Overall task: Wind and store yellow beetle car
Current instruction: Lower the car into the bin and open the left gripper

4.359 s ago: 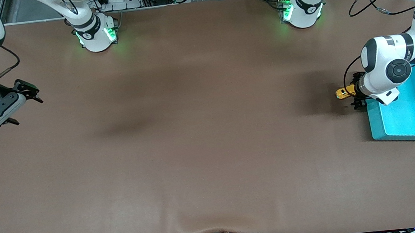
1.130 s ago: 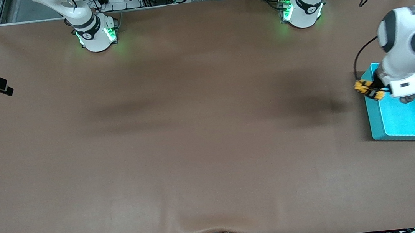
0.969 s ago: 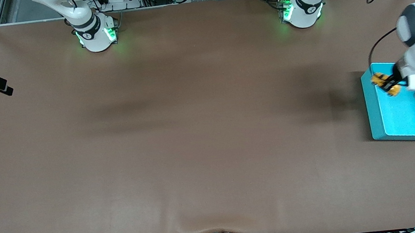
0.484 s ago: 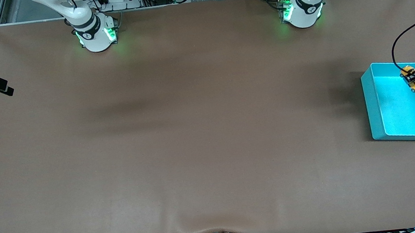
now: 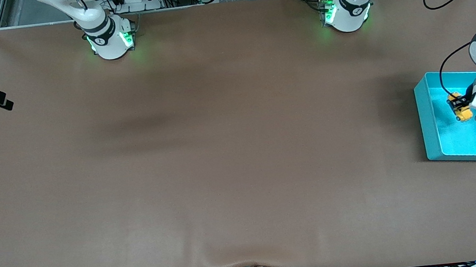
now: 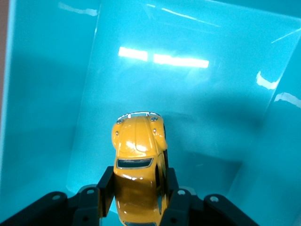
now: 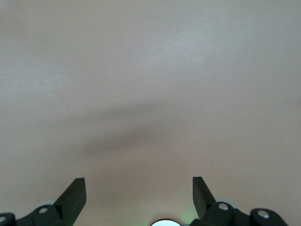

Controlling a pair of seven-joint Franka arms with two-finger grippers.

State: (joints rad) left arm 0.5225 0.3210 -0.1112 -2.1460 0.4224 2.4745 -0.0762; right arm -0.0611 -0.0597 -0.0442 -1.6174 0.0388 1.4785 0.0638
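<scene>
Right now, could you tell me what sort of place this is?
Probably a robotics lab: two arm bases bolted along a brown-covered table, cables and framing above it, and the left gripper holding the yellow beetle car over a turquoise bin.

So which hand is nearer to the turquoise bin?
The left hand: it holds the yellow beetle car inside the turquoise bin. The right hand waits open at the right arm's end of the table.

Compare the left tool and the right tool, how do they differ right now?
The left tool is shut on the yellow beetle car; the right tool is open and holds nothing. The left tool is inside the turquoise bin; the right tool waits over bare table. Both have two black fingers.
</scene>
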